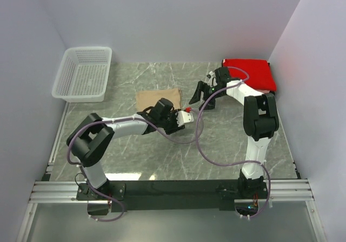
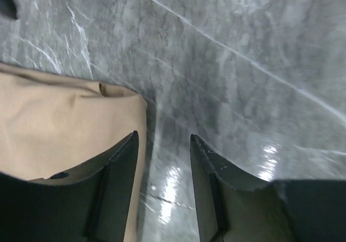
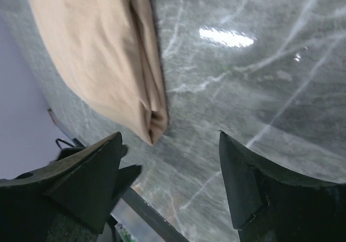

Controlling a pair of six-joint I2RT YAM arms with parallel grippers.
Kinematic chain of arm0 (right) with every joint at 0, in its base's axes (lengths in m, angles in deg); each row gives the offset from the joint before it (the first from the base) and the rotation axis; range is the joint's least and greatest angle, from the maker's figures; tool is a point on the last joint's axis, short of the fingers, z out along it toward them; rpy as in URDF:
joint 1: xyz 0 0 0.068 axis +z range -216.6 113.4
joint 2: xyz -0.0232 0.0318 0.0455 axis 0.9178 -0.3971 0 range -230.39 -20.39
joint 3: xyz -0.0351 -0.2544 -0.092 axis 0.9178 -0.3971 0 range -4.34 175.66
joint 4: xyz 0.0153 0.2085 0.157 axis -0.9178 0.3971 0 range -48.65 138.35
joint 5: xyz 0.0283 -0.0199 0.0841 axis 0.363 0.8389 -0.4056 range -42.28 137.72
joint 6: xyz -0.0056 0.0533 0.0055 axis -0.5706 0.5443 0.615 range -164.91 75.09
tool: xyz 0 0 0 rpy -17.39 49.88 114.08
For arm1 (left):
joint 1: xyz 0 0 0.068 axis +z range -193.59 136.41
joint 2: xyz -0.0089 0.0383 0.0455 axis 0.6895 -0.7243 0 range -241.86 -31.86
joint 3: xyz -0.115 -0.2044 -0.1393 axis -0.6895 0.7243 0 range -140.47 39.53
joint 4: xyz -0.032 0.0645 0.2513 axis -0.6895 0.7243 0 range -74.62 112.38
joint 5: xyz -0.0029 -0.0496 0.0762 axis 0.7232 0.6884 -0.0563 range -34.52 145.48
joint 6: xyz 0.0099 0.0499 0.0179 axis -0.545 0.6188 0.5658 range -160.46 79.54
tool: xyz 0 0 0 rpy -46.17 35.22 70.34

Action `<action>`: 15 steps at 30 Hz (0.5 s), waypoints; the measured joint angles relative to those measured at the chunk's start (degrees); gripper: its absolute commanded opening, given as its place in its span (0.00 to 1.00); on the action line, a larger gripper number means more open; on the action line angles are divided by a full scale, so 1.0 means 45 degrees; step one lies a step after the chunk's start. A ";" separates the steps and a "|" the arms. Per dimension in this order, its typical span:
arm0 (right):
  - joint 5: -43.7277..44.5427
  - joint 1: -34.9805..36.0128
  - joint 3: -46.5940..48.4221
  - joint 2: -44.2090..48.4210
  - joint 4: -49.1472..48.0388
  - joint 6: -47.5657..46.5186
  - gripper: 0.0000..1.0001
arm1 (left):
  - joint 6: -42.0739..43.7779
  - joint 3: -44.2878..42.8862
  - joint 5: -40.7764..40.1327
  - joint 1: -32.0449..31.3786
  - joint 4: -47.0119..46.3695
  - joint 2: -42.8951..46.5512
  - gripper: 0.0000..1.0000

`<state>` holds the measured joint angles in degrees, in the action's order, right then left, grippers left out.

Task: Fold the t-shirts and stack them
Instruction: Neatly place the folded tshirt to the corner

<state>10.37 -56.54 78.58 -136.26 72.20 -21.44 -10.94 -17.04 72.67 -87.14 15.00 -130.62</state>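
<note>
Risk lies in the next pickup. From above, the folded tan t-shirt (image 1: 158, 98) sits in the middle, well apart from the folded red t-shirt (image 1: 250, 73) at the far right: 2 piles, unstacked. Left wrist: the left gripper (image 2: 162, 136) stands parted and empty beside the tan edge. Right wrist: the right gripper (image 3: 170, 136) is spread wide, holding nothing. Pinching only 1 layer could undo the fold.

Two shirts: one tan shirt (image 1: 154, 97), one red shirt (image 1: 250, 73). One basket (image 1: 84, 74). Two arms, a left arm (image 1: 121, 124) and right arm (image 1: 259, 115). One table (image 1: 162, 163).
</note>
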 measured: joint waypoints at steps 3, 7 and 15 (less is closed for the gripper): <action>-0.0282 -0.0044 -0.0015 -0.0010 -0.0389 0.0267 0.79 | 0.0549 -0.0019 -0.0578 -0.0238 -0.0495 -0.0525 0.47; -0.0554 -0.0049 -0.0466 -0.0010 -0.1005 0.0500 0.78 | 0.0996 -0.0214 -0.1243 -0.0330 -0.0835 -0.1462 0.42; -0.0981 -0.0049 -0.2030 -0.0019 -0.2030 0.1209 0.77 | 0.1073 -0.0767 -0.1957 -0.0321 -0.1054 -0.2011 0.01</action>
<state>5.96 -56.75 69.44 -136.35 63.06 -16.00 -6.11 -20.50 63.86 -88.58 10.25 -139.67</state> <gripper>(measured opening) 0.775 0.052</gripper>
